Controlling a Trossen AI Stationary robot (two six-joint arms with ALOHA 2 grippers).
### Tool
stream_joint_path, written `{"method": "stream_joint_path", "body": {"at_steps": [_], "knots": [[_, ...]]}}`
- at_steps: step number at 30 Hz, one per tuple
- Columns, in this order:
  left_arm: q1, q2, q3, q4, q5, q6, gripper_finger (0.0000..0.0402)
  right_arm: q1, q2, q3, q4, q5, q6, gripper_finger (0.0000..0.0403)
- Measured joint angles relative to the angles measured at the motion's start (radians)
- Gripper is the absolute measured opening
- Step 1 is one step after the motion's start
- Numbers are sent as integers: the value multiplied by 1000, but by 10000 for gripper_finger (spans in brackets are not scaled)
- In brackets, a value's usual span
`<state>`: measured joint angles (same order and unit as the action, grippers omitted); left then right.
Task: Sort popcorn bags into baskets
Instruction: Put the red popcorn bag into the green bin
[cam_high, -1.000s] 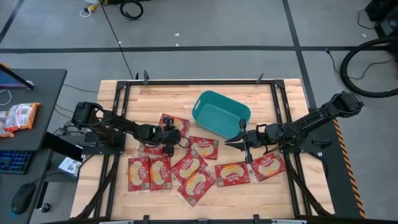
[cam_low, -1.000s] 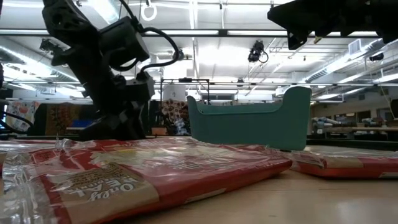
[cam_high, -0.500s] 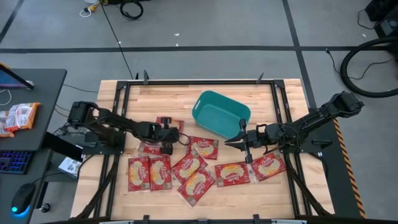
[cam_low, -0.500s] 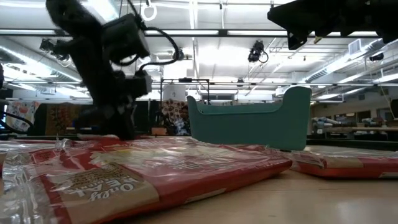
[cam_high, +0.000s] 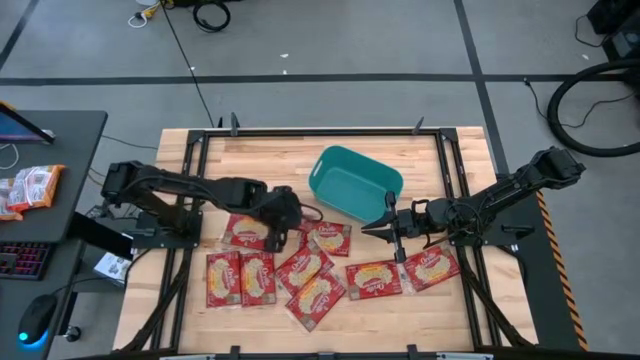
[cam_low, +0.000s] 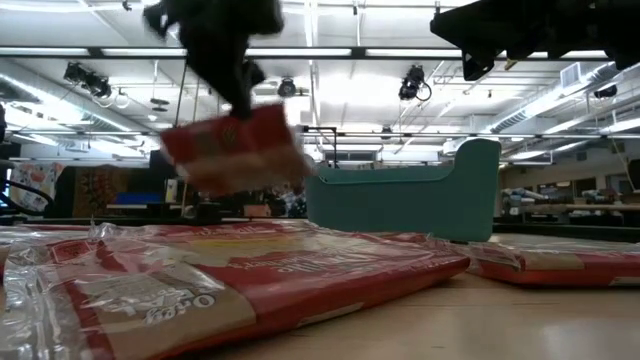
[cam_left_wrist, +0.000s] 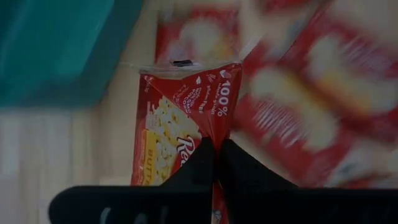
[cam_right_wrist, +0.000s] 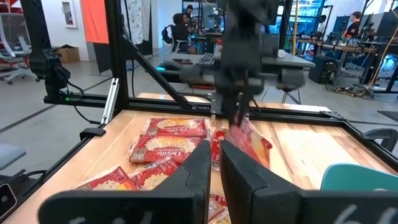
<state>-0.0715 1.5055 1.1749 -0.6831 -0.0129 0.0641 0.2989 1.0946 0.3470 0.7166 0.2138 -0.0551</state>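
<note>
The teal tub (cam_high: 355, 185) (cam_low: 400, 200) stands on its base at the table's far middle. Several red popcorn bags (cam_high: 300, 270) lie flat across the near half of the table. My left gripper (cam_high: 285, 212) (cam_left_wrist: 217, 152) hovers just left of the tub, shut on one bag (cam_low: 235, 150) (cam_left_wrist: 186, 118) that is lifted off the table. The same bag (cam_right_wrist: 252, 140) also shows in the right wrist view, under the left arm. My right gripper (cam_high: 366, 230) (cam_right_wrist: 216, 152) hovers near the tub's right side with its fingers together, pointing toward the table's left. My left gripper pinches the bag between its two fingers at one edge (cam_left_wrist: 211, 134), coming from above and pointing down. The bag's upper edge (cam_low: 230, 125) sits at the fingers. The bag hangs below them, tilted and clear of the table.
Black frame rails (cam_high: 190, 160) run along the table's sides. Bare wood (cam_high: 250, 155) lies left of the tub at the far edge. Bags (cam_high: 430, 268) lie below my right gripper. A desk with a keyboard and packets (cam_high: 30, 190) stands off to the left. People (cam_right_wrist: 180, 22) are in the room beyond.
My left gripper has risen and moved toward the tub, taking one bag with it. That bag lay on the table a second ago, tipped up half a second ago, and now hangs clear in the air.
</note>
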Motion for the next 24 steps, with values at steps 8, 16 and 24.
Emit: {"method": "stream_joint_path", "body": {"at_steps": [8,16,24], "knots": [[16,1,84,175,35,138,15,0,0,0,0,0,0,41],[82,76,84,448,116,285,6,0,0,0,5,0,0,41],[145,177,85,692,123,398,6,0,0,0,5,0,-6,41]]}}
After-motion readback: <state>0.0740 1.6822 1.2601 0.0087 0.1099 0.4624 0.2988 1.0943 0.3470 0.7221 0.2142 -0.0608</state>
